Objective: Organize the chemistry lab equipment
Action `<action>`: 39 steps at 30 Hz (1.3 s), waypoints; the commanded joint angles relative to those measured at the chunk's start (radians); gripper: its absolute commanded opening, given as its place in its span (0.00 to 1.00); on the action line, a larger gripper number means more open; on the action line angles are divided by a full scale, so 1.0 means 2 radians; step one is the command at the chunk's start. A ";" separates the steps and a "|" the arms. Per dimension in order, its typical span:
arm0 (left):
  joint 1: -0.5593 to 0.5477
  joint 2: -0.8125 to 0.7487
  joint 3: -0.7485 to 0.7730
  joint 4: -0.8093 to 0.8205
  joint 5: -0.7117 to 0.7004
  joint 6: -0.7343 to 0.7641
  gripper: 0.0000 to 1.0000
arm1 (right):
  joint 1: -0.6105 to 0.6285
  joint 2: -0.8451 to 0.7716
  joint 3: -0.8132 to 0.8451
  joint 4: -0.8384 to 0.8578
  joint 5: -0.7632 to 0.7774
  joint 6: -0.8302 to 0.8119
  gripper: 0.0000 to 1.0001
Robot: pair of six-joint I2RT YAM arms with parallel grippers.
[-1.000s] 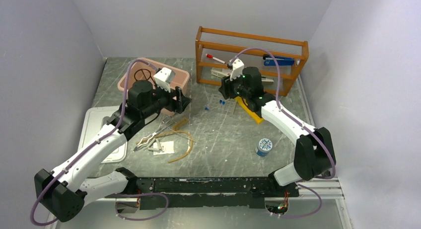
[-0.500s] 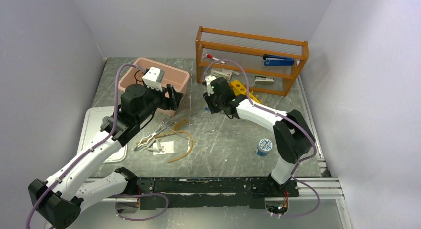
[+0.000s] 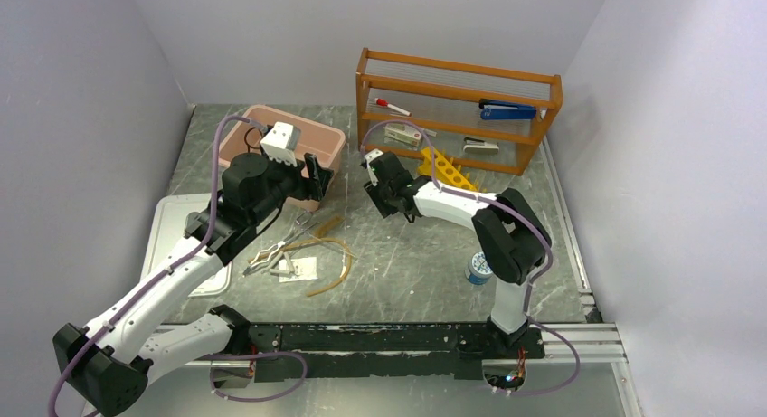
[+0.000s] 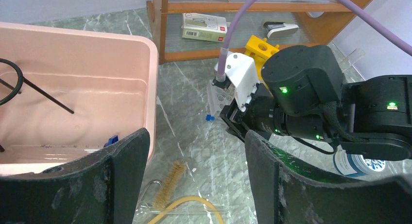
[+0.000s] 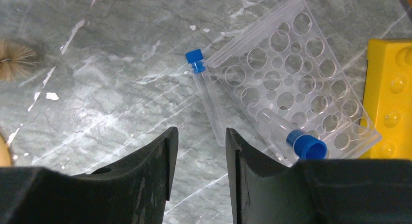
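Note:
My right gripper (image 5: 200, 136) hangs open low over the table, nothing between its fingers. Just ahead of it lies a blue-capped tube (image 5: 206, 97) beside a clear plastic tube rack (image 5: 296, 88); a second blue-capped tube (image 5: 305, 145) rests on that rack. My left gripper (image 4: 194, 141) stands wide open and empty next to the pink bin (image 4: 151, 88), which holds the black wire ring stand (image 4: 29, 88). Below it lie a bristle brush (image 4: 170, 182) and tan rubber tubing (image 4: 194, 207). Silvery tongs (image 3: 269, 252) lie on the table near the left arm.
A wooden shelf (image 3: 457, 109) at the back carries a red-capped marker (image 3: 391, 104) and a blue stapler (image 3: 506, 111). A yellow block (image 3: 443, 168) lies in front of it. A blue-and-white jar (image 3: 481, 266) stands right of centre. A white tray (image 3: 176, 227) sits at the left.
My right arm swung left from the shelf and came down over the tubes on the table. The left gripper shifted a little left beside the bin.

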 commanded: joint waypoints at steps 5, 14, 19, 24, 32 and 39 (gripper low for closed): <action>0.004 0.002 -0.005 0.014 -0.008 0.001 0.76 | 0.002 0.036 0.030 0.002 0.008 -0.013 0.45; 0.004 0.001 -0.005 0.013 -0.009 0.002 0.76 | 0.002 0.057 0.039 -0.001 -0.001 -0.015 0.42; 0.005 0.002 -0.005 0.013 -0.007 0.001 0.76 | 0.002 0.059 0.038 -0.005 -0.018 -0.020 0.33; 0.005 0.002 -0.005 0.013 -0.007 0.001 0.76 | 0.002 0.064 0.038 -0.005 -0.018 -0.024 0.29; 0.006 0.001 -0.005 0.014 -0.009 0.000 0.76 | 0.003 0.101 0.065 -0.003 -0.020 -0.021 0.34; 0.007 0.001 -0.006 0.015 -0.009 -0.001 0.76 | 0.003 0.104 0.081 0.008 -0.016 -0.016 0.08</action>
